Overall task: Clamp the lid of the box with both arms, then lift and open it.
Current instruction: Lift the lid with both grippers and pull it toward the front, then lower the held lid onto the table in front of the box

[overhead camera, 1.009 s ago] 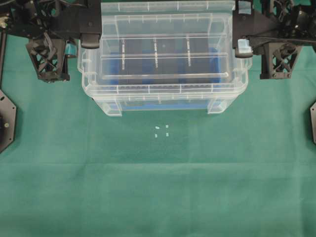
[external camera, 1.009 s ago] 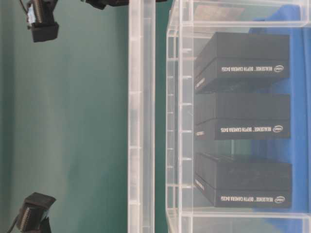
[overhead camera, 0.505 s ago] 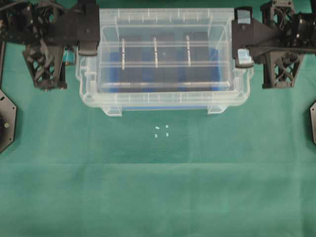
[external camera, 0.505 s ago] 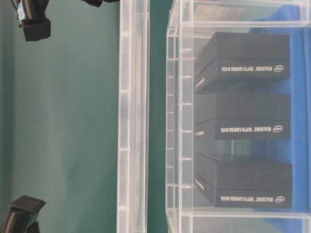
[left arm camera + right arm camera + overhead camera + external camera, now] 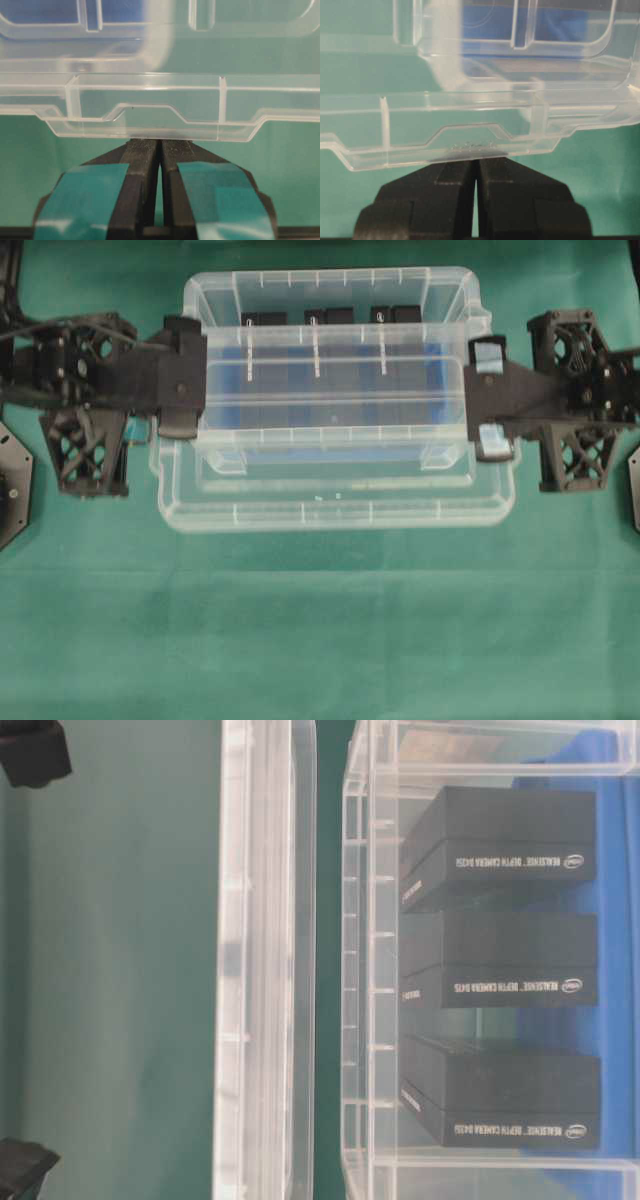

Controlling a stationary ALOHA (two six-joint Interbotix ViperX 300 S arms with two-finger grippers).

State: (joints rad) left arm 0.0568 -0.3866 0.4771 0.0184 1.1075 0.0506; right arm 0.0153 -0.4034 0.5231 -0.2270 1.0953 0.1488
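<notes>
The lid (image 5: 335, 512) is a flat clear panel held in the air above the box (image 5: 330, 285) and offset toward the near side. The box is a deep clear tub with a blue liner and three black packs (image 5: 500, 960). My left gripper (image 5: 197, 375) is shut on the lid's left edge and my right gripper (image 5: 472, 398) on its right edge. The left wrist view shows the teal-taped left gripper (image 5: 160, 142) pinching the lid's rim (image 5: 150, 95). The right gripper (image 5: 476, 162) pinches the rim (image 5: 470, 120) the same way. From table level, a gap separates the lid (image 5: 265, 970) from the box (image 5: 370, 970).
Green cloth (image 5: 320, 640) covers the table. Black base plates sit at the left edge (image 5: 12, 480) and right edge (image 5: 632, 485). Small white marks (image 5: 328, 498) show through the lid. Arm parts sit at the table-level view's left corners (image 5: 30, 750).
Both arms have raised the lid off the box and carried it toward the near side. The gap between lid and box has widened. The box has not moved.
</notes>
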